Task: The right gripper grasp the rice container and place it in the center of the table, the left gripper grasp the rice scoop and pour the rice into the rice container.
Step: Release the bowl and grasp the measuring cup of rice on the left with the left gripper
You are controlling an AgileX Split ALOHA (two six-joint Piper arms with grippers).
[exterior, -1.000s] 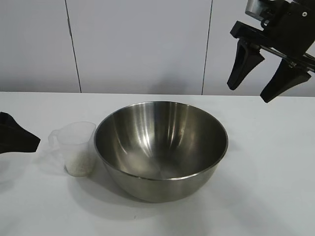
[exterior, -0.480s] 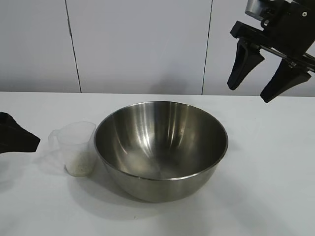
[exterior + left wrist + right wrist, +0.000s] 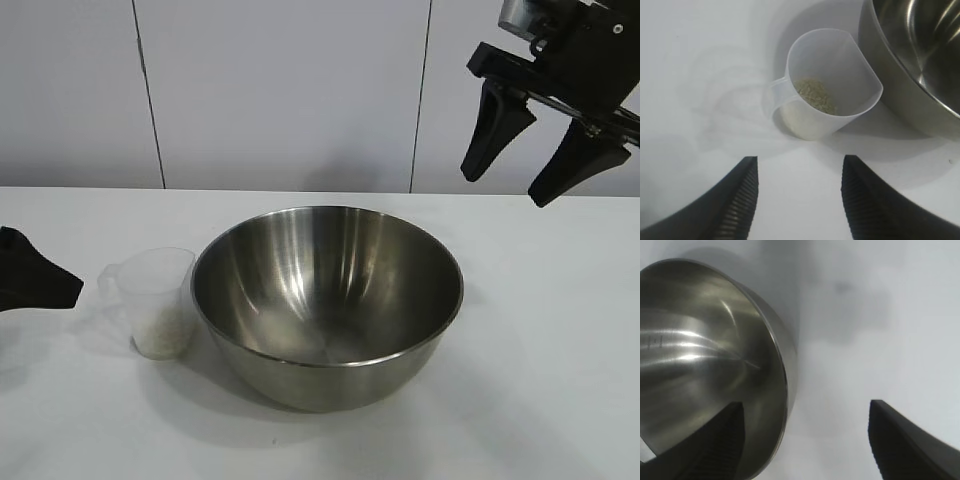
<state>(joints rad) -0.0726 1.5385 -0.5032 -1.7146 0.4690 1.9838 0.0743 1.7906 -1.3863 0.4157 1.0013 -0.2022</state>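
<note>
The steel bowl [image 3: 327, 300] is sitting upright near the middle of the white table [image 3: 540, 330], its inside showing only reflections. The plastic cup [image 3: 157, 300] is standing upright just beside the bowl, on the side toward the table's left edge; whether the two are touching cannot be told. The cup's handle [image 3: 776, 90] is pointing away from the bowl. A small heap of rice [image 3: 816, 95] is lying in the bottom of the cup.

The left gripper [image 3: 799, 200] is hovering low over the table near the left edge, a short way from the cup and apart from it. Its fingers [image 3: 740, 200] are standing spread with nothing between them, the cup lying beyond the gap.

The right gripper [image 3: 530, 150] is hanging well above the table toward the far right corner, clear of the bowl. Its fingers [image 3: 493, 135] are standing wide apart and are holding nothing. In the right wrist view the bowl's rim [image 3: 782, 370] is lying below and to one side of that gripper.
</note>
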